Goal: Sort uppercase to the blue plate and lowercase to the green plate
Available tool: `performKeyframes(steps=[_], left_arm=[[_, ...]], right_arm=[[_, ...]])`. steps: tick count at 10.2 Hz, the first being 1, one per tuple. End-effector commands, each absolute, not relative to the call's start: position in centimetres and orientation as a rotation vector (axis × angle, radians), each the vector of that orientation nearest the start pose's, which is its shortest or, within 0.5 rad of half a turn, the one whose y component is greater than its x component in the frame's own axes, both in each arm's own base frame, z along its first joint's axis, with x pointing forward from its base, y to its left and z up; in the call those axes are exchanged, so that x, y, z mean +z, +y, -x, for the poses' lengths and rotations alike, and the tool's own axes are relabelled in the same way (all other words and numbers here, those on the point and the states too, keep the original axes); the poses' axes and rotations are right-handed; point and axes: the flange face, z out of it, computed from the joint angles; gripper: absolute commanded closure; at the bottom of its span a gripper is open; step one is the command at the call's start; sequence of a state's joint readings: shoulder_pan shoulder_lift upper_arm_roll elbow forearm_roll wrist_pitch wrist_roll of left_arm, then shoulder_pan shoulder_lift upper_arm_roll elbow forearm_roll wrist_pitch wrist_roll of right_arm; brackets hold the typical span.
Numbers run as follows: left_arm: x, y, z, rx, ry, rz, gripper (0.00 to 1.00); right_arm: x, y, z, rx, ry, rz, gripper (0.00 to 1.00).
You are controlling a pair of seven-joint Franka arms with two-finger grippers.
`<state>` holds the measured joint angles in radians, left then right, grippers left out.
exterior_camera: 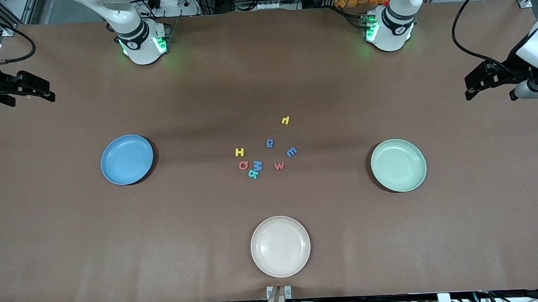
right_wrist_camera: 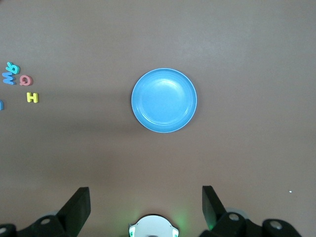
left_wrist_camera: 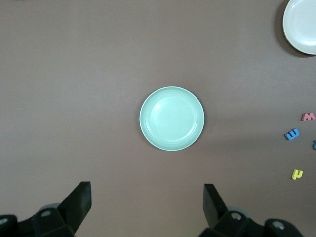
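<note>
Nothing is sorted yet, so the step in hand is the first pick, and choosing it well matters more than speed. Nearest the front camera sits a cream plate, which plays no part and should be left alone. Farther up the bench lie the letters, all loose: the teal letter touches the blue M, with the red O just beside them and the yellow H a little farther off; the red w, the blue E-like letter, the rounded blue letter and the yellow hooked letter stand apart from one another toward the left arm's end. Both target plates are empty: the blue plate toward the right arm's end, the green plate toward the left arm's. Each arm waits high over its own plate, the left gripper and the right gripper both with jaws spread wide and holding nothing. A sensible start is a lone letter such as the H for the right arm or the w for the left, descending straight and pinching across the thin foam; the touching M and teal pair is best left until its neighbours are gone.
</note>
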<state>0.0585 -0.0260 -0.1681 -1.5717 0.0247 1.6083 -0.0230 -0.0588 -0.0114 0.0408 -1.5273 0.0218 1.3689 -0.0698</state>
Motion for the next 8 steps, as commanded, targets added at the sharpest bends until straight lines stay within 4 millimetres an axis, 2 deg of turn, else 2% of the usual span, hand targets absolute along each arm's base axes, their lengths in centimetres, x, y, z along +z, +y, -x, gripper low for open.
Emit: performKeyframes(steps=[1,3,5,8], left_arm=[[65.1,-5.8,-54.2,-0.088,0.164,3.110,0.00],[65.8,-5.7,-54.1,-0.079,0.156,3.130,0.00],[65.5,-5.6,-54.3,-0.070,0.153,3.129,0.00],[63.8,-5.7,-55.3,-0.023,0.158,3.129,0.00]], right_arm=[[63.9,-0.7,-53.2,0.236,-0.096,3.112,0.00],[63.9,-0.7,-53.2,0.233,-0.098,3.112,0.00],[63.9,-0.7,-53.2,0.233,-0.099,3.111,0.00],[63.9,-0.8,-53.2,0.233,-0.095,3.107,0.00]])
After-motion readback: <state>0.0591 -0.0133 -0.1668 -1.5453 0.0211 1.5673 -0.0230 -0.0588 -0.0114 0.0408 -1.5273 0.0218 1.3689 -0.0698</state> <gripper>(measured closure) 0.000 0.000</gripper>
